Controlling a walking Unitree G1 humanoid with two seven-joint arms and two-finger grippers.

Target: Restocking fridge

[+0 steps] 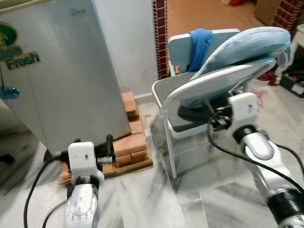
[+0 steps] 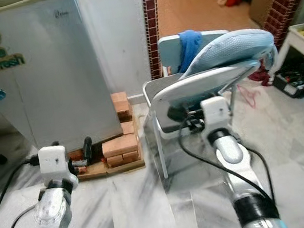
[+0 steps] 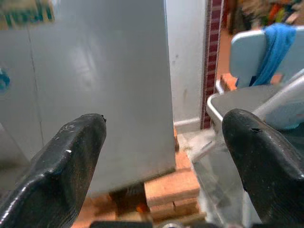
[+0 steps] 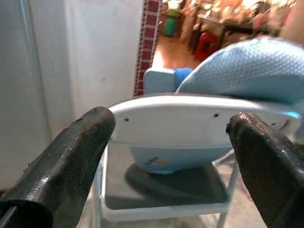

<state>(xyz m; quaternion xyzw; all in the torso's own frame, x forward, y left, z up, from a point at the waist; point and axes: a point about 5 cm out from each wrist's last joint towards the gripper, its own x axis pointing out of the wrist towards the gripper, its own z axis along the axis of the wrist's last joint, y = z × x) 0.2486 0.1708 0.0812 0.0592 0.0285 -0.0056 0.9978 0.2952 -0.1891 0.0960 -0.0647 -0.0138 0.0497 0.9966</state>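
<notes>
Nearest the camera, the two silver arms reach forward. The left gripper (image 1: 109, 148) hovers with its fingers (image 3: 71, 161) spread wide and nothing between them, just in front of the fridge (image 1: 46, 67). The fridge stands shut on a stack of bricks (image 1: 131, 146), its tall axis upright, straight ahead of that gripper. The right gripper (image 4: 166, 156), also wide and empty, faces a folding chair (image 1: 206, 91) beside the fridge. The left arm looks nearer; no stock can be made out.
</notes>
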